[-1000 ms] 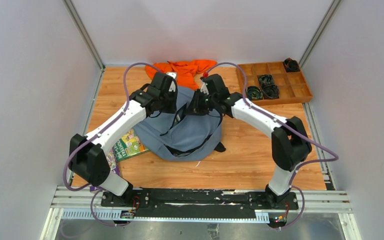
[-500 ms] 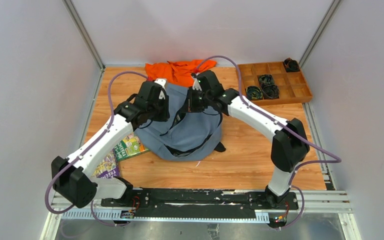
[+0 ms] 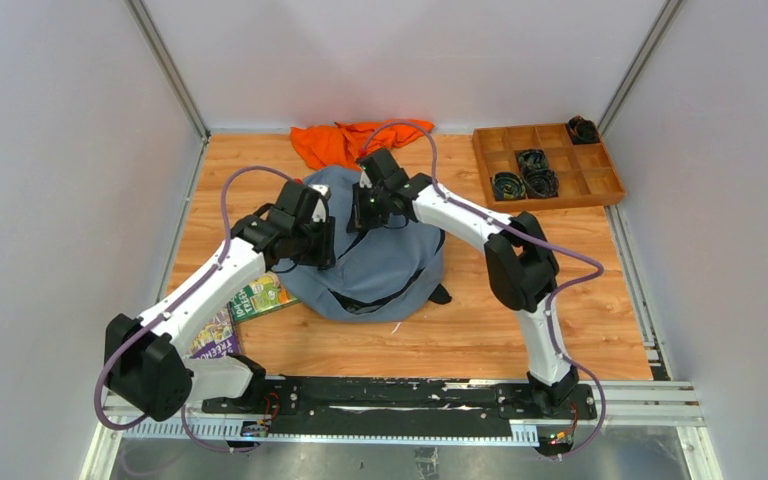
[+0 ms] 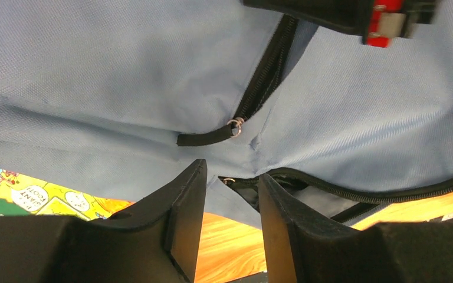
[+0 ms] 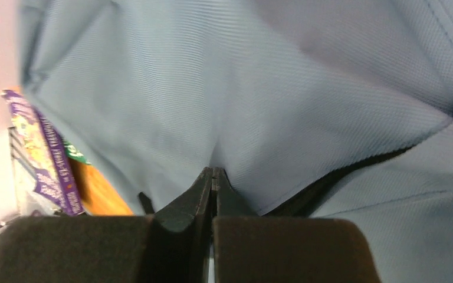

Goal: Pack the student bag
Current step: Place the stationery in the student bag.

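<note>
1. Pale walls close in the wooden bench (image 3: 520,320) on its left, far and right sides. A black rail carrying both arm bases runs along its near edge.
2. Bare wood shows to the right of the bag as far as the tray. More shows in a strip between the bag and the near rail.
3. A shallow wooden compartment tray (image 3: 610,187) sits in the far right corner, close to the right wall. Black coiled bands (image 3: 535,170) lie in several of its compartments.
4. A crumpled orange cloth (image 3: 345,140) lies at the far edge, just behind the bag.
5. A green-and-yellow picture book (image 3: 258,295) pokes out from under the bag's near left edge. A purple-covered book (image 3: 215,335) lies just beside it, partly hidden by the left arm.
6. The large soft grey-blue fabric student bag (image 3: 380,255) lies slumped in the middle of the bench, well away from every wall. Black straps trail over it, and one black end sticks out at its near right.
7. In the left wrist view a dark zipper line (image 4: 265,76) ends at a small metal ring pull (image 4: 234,125). A second zipper (image 4: 354,188) curves along the bag's lower edge.
8. The left hand (image 3: 310,222) hovers over the bag's left side, its jaws apart with nothing clamped between them.
9. The right hand (image 5: 212,177) is closed with nothing between its tips, above the far part of the bag.
</note>
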Tool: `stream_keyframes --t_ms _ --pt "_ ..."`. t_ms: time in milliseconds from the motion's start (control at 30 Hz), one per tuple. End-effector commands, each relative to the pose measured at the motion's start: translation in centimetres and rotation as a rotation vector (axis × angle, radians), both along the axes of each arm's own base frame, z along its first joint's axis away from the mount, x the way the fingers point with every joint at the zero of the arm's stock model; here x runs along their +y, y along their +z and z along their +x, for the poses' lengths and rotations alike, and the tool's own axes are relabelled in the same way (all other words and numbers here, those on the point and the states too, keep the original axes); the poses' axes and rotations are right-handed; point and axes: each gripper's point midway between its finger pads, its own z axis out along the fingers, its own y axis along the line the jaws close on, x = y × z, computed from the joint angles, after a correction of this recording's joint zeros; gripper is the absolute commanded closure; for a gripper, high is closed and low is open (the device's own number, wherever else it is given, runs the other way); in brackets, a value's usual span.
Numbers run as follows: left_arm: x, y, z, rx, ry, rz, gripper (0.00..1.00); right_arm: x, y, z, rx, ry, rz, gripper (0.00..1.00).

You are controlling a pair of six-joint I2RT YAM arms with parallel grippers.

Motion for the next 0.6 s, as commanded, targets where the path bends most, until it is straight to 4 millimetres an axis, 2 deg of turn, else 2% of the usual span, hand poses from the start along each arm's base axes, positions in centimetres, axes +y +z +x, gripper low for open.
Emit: stream_keyframes --t_ms 0,100,200,267,333,433,567 --pt "-0.1 -0.8 -0.7 0.034 -0.034 -0.002 0.55 -0.7 -2.1 0.2 0.015 0.008 -0.086 1.0" --pt "-0.2 -1.4 -0.8 0.052 -0.049 0.006 0.49 -0.8 -0.7 0.2 -0.013 0.007 -0.076 1.0" --pt "-0.4 -1.8 -0.8 0.073 -0.058 0.011 0.44 -1.6 1.8 0.2 -0.074 -0.003 -0.069 1.0" --pt "-0.2 -1.8 -0.5 0.067 -0.04 0.02 0.45 -2.4 3.5 0.0 -0.113 -0.012 -0.066 0.99" --pt "0.7 -1.8 -0.1 0.047 0.017 0.051 0.51 -3.6 5.2 -0.4 -0.151 -0.03 -0.065 0.99" --pt "2.7 -1.9 0.4 0.022 0.146 0.096 0.59 -5.1 5.9 -1.3 -0.179 -0.06 -0.055 0.97" --pt "4.1 -1.5 0.3 0.019 0.282 0.032 0.59 -6.2 5.6 -2.5 -0.167 -0.076 -0.037 0.96"
